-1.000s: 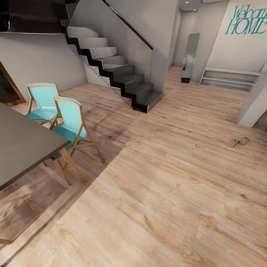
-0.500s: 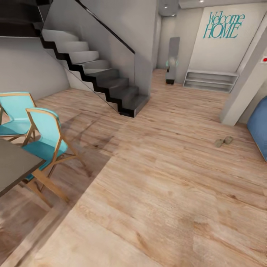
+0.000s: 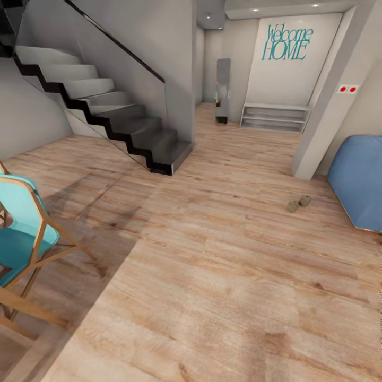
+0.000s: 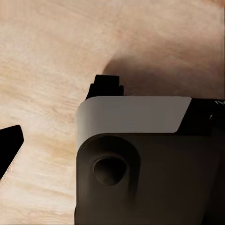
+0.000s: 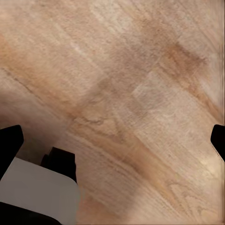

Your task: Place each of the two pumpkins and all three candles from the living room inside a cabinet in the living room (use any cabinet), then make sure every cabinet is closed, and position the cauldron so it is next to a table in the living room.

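Fingertips [image 5: 9, 140] of the right gripper [image 5: 117, 140] sit at opposite edges of the right wrist view, spread wide with only bare floor between them, so it holds nothing. On the left wrist view one dark fingertip [image 4: 8, 147] shows beside a grey and black part of the robot's body [image 4: 136, 159]; its partner is hidden, so I cannot tell how far that gripper is spread.

Underfoot is a pale wooden plank floor [image 3: 212, 297], flat and open. A turquoise chair [image 3: 21, 233] with a light wood frame stands near on the left.

Further out on the right, two small tan stubs lie close together on the floor: one candle [image 3: 292, 206] and a second candle [image 3: 304, 201]. Whether they stand upright is too small to tell. I judge them light, stiff and waxy-smooth, so a grip across the round side at mid-height should hold, keeping clear of the thin wick.

Just beyond them rests a blue cushion-like seat [image 3: 358, 180] by a pale pillar [image 3: 323, 116]. Dark stairs [image 3: 122, 122] rise on the left, and farthest off a low shelf [image 3: 275, 118] sits under teal "Welcome HOME" lettering [image 3: 287, 42].
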You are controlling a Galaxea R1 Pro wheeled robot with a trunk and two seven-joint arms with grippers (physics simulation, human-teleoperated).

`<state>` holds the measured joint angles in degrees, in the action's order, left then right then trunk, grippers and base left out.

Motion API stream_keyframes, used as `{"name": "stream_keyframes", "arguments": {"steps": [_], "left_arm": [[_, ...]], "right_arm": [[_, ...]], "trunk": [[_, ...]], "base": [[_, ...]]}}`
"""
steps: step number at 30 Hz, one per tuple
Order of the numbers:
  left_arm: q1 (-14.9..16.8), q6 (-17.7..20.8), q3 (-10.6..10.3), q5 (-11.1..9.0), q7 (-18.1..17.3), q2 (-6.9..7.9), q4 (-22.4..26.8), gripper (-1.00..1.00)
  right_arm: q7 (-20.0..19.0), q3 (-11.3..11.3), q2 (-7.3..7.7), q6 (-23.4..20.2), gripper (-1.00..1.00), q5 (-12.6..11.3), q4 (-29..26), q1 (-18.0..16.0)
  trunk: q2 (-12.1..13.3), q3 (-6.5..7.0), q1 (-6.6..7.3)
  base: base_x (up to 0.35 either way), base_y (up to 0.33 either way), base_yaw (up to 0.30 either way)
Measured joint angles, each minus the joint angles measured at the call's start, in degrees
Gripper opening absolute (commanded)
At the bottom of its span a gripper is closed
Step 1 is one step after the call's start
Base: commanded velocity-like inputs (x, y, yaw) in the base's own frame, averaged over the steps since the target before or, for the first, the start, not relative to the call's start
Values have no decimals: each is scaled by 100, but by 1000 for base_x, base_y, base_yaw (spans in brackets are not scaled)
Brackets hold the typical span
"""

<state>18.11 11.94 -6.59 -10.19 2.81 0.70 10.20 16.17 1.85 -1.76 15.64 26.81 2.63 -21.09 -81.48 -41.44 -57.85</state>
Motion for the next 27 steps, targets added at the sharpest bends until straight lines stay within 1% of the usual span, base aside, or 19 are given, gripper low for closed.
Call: {"name": "stream_keyframes", "arguments": {"steps": [4, 14, 27], "left_arm": [[0, -2, 0, 2, 0, 0, 0, 100], [0, -2, 0, 5, 0, 0, 0, 100], [0, -7, -15, 17, -8, -7, -132, 100]], "right_arm": [[0, 0, 0, 2, 100, 0, 1, 0], [0, 0, 0, 5, 100, 0, 1, 6], [-16, 0, 0, 9, 100, 2, 1, 26]], "trunk": [[0, 30, 0], [0, 109, 0], [0, 213, 0]], "base": [[247, -182, -195], [62, -56, -183], [271, -150, -182]]}}
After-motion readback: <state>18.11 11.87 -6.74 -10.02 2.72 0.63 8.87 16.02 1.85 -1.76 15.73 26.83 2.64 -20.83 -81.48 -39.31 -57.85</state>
